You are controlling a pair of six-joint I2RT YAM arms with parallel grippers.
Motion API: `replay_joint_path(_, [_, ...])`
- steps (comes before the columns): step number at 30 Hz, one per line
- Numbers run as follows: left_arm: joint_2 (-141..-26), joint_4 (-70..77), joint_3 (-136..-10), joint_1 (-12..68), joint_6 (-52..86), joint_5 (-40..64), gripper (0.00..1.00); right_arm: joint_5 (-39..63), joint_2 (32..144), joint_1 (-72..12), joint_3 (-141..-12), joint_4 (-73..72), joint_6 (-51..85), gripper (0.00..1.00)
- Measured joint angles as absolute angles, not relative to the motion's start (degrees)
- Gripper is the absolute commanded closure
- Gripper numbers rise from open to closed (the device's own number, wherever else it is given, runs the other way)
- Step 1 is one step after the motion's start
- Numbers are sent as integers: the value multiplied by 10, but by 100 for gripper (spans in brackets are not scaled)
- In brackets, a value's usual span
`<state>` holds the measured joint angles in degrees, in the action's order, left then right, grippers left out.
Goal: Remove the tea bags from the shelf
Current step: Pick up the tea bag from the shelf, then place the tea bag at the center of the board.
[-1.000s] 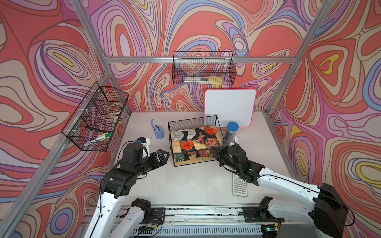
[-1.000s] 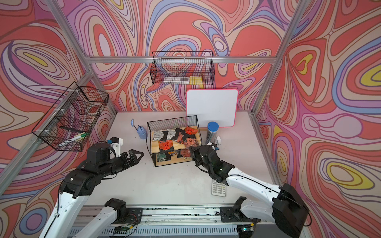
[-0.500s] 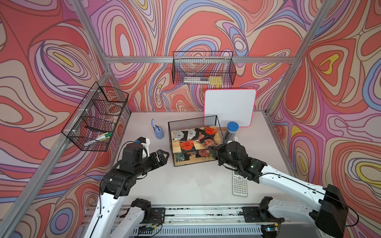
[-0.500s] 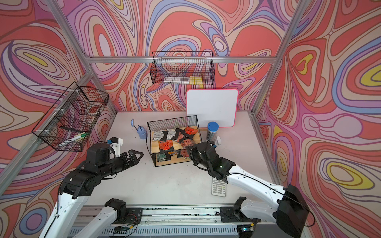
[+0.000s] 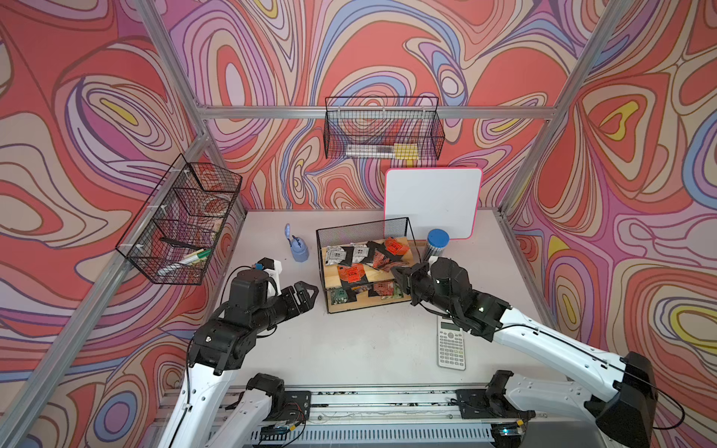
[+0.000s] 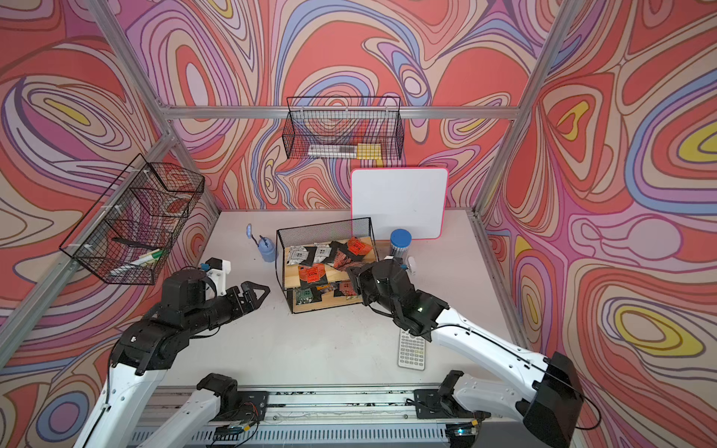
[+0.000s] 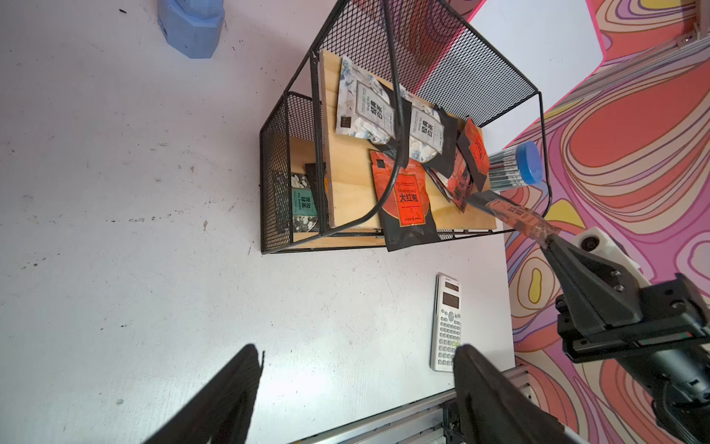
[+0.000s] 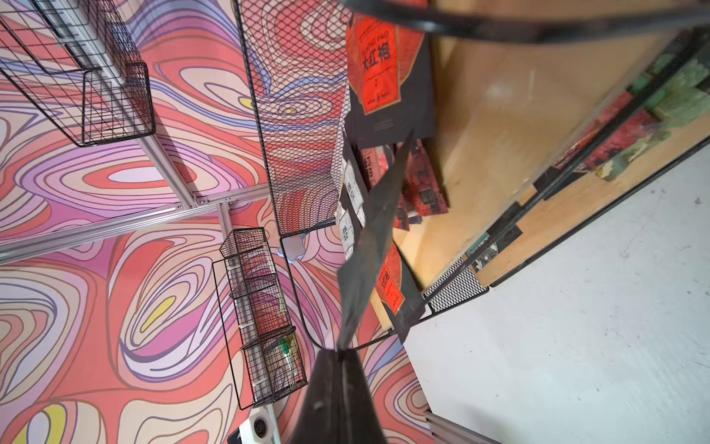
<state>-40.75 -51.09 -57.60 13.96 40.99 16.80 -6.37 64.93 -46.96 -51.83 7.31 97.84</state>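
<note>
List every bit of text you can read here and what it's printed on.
"大红袍", with "DA HONG PAO" above it: red-label sachet on the shelf's top board.
"JASMINE TEA" and "茉莉花茶": green sachet on the lower board.
White sachets: characters too blurred.
Calculator: markings too small.
Held sachet, in the right gripper: print blurred.

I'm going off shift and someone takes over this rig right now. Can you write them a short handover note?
Left gripper: open, empty, hovering over the table beside the shelf.
Right gripper: shut on one black-and-red tea bag at the end of the upper board.
Done: no bag lies on the table yet.
Left: set the held one down, then clear the other tea bags from the upper board and lower board.
</note>
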Motion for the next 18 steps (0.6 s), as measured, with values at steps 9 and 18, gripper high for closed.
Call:
replay_joint_path(9, [-408,-510,-576,140,410,168,18,-44,656,-470,-557,73,949,100])
replay_joint_path(18, [-408,-511,-578,140,410,168,18,61,657,-470,-573,74,876,100])
